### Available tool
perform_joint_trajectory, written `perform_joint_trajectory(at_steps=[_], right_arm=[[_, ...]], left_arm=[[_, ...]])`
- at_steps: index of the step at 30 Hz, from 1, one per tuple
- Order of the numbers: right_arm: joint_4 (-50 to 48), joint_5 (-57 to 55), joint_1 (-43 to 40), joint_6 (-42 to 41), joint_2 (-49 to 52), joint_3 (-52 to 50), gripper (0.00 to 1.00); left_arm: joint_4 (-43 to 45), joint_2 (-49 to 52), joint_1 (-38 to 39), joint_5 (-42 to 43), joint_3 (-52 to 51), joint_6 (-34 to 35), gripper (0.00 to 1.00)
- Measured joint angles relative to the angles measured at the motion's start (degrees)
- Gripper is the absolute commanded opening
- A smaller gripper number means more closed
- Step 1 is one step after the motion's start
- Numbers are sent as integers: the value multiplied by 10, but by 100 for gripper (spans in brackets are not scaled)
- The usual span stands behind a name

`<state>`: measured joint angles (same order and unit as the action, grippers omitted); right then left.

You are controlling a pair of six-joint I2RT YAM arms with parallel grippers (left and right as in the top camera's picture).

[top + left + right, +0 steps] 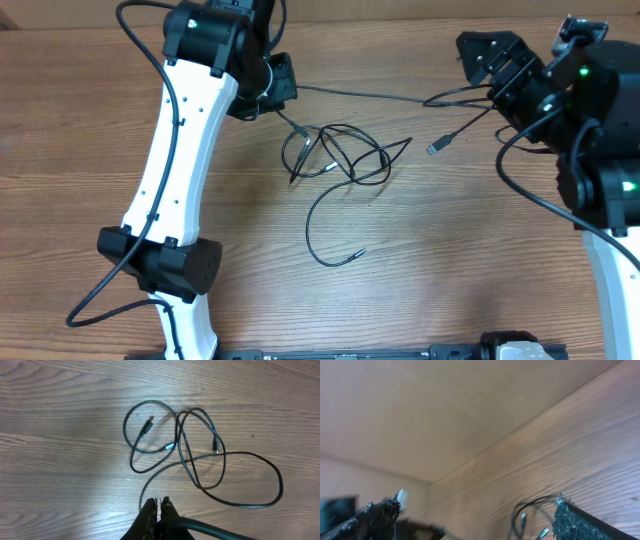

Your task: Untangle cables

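Clamping shut, apparently on one strand of the cables (pixel 186 460): left gripper (pixel 160 504), held high above the table, jaws pressed together. Right gripper (pixel 479 502) spread wide, grasping nothing. Cables lying in crossed loops in the middle of the table (pixel 450 260), between the two arms, one plug (pixel 437 146) resting apart toward the right arm. Risk from here: cinching the loops into a real knot, or dragging the whole heap along, by hauling a strand still in the heap straight out across so many crossings. Risk too of the thin cord slipping from the pinch. Shown only from above: the long strand running from the left gripper toward the right arm, and a stray tail end (pixel 357 255). Shown clearly only from the left wrist: which loop crosses which.
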<state>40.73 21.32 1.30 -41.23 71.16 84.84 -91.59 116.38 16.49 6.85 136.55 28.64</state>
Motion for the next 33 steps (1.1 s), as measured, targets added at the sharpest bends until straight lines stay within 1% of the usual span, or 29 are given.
perform_joint_trajectory(at_steps=[7,11,15,19,22,28,33], right_arm=[[-60,160,-21,18,0,0,100],[-118,238,-36,-11,0,0,100],[-163,291,-47,-50,-3,0,100],[-171,335,-51,-79,-6,0,100],[-152,362,-53,-84,-9,0,100],[-36,372,-54,-39,-10,1,100],[27,373,-52,26,-10,1,100]], left_arm=[[25,0,-24,5,0,-26,4],[44,0,-28,10,0,-50,4],[61,0,-27,19,0,-72,4],[82,0,-17,19,0,-82,4],[105,0,-9,19,0,-80,4],[121,0,-6,2,0,-56,4],[96,0,-6,-62,-1,7,4]])
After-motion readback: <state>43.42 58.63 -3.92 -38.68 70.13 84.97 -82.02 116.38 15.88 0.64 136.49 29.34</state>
